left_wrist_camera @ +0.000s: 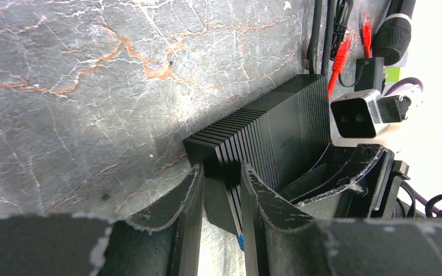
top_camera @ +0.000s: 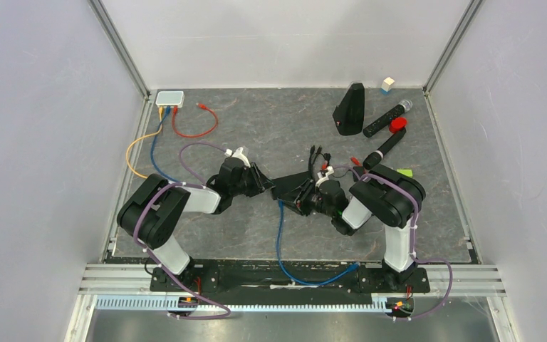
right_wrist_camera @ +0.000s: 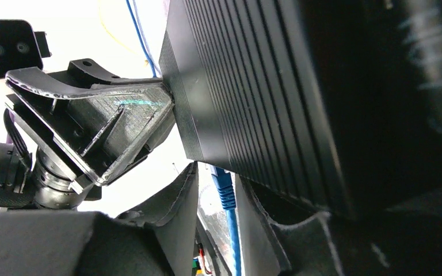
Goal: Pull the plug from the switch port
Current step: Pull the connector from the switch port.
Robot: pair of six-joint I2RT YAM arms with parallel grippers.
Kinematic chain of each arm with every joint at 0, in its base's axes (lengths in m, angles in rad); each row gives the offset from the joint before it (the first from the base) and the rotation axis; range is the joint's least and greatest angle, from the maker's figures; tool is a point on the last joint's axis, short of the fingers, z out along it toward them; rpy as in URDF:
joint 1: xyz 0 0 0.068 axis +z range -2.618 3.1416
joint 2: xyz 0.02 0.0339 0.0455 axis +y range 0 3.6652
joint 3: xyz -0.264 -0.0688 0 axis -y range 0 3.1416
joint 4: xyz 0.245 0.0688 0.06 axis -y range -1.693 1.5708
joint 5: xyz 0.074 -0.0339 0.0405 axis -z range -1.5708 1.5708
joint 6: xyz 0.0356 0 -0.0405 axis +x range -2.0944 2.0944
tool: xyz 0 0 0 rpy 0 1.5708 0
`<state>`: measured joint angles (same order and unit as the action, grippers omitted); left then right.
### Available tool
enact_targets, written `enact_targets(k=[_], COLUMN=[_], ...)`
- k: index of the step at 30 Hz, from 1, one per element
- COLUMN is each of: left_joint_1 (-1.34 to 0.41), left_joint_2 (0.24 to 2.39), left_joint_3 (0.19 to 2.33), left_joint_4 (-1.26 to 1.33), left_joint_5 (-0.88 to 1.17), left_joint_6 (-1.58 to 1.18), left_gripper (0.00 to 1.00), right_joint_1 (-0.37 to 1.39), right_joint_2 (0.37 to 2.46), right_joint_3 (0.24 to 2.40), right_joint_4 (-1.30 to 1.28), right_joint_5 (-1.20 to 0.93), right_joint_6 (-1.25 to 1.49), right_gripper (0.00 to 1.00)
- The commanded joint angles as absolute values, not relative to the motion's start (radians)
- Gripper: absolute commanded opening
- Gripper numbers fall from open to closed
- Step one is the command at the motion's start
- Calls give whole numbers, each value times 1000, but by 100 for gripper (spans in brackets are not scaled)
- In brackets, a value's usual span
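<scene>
The black ribbed switch (top_camera: 288, 187) lies mid-table between both arms. My left gripper (top_camera: 262, 182) is shut on its left corner; in the left wrist view the fingers (left_wrist_camera: 221, 184) clamp the switch (left_wrist_camera: 276, 132) from both sides. A blue plug (right_wrist_camera: 223, 187) sits in a port on the switch's (right_wrist_camera: 276, 86) near edge, and its blue cable (top_camera: 279, 235) runs toward the arm bases. My right gripper (top_camera: 300, 199) straddles the plug (right_wrist_camera: 216, 184), jaws apart. The plug lies against the right finger, with a gap to the left finger. A sliver of the plug shows in the left wrist view (left_wrist_camera: 240, 241).
A white hub (top_camera: 169, 97) with orange, blue and red cables sits at the far left corner. A black wedge stand (top_camera: 350, 110), two microphones (top_camera: 388, 117) (top_camera: 383, 148), a red cap (top_camera: 397, 125) and a small cube (top_camera: 388, 85) lie at the far right.
</scene>
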<state>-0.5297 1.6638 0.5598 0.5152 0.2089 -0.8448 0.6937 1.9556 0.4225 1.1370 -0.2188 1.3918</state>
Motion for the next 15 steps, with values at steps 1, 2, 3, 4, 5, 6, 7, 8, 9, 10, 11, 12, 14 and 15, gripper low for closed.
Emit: enact_targets(k=[1, 2, 3, 4, 5, 6, 7, 8, 9, 10, 11, 12, 14, 15], left_joint_1=[-535, -535, -536, -535, -535, -536, -535, -535, -535, -535, -535, -535, -535, -535], left_joint_2=[1716, 1718, 1718, 1718, 1718, 1718, 1720, 1718, 1719, 1717, 1717, 1717, 1717, 1718], left_joint_3=[517, 517, 518, 518, 520, 520, 520, 521, 521, 523, 523, 526, 527, 528], left_joint_4=[336, 336, 335, 333, 334, 333, 332, 333, 331, 330, 327, 323, 323, 324], left_joint_5=[189, 189, 190, 190, 191, 192, 192, 192, 193, 192, 192, 191, 190, 192], left_joint_6=[-827, -827, -826, -825, -825, -825, -825, -825, -825, -825, -823, -821, -821, -821], left_gripper=[33, 33, 33, 33, 33, 33, 33, 33, 33, 33, 33, 33, 33, 33], right_joint_1=[683, 682, 683, 683, 682, 682, 682, 681, 682, 681, 681, 680, 679, 677], right_joint_2=[2004, 2006, 2008, 2008, 2009, 2012, 2016, 2018, 2022, 2022, 2023, 2023, 2021, 2020], right_joint_3=[416, 421, 427, 432, 434, 437, 441, 445, 454, 459, 463, 464, 460, 460], right_joint_4=[1053, 1051, 1043, 1036, 1035, 1035, 1037, 1037, 1031, 1020, 1013, 1011, 1014, 1015], right_joint_5=[-137, -138, -142, -140, -138, -139, -139, -145, -149, -152, -154, -152, -152, -155], right_joint_6=[1418, 1421, 1418, 1415, 1415, 1417, 1418, 1418, 1413, 1407, 1404, 1402, 1398, 1390], right_gripper=[34, 34, 33, 33, 33, 32, 31, 30, 29, 27, 23, 19, 14, 8])
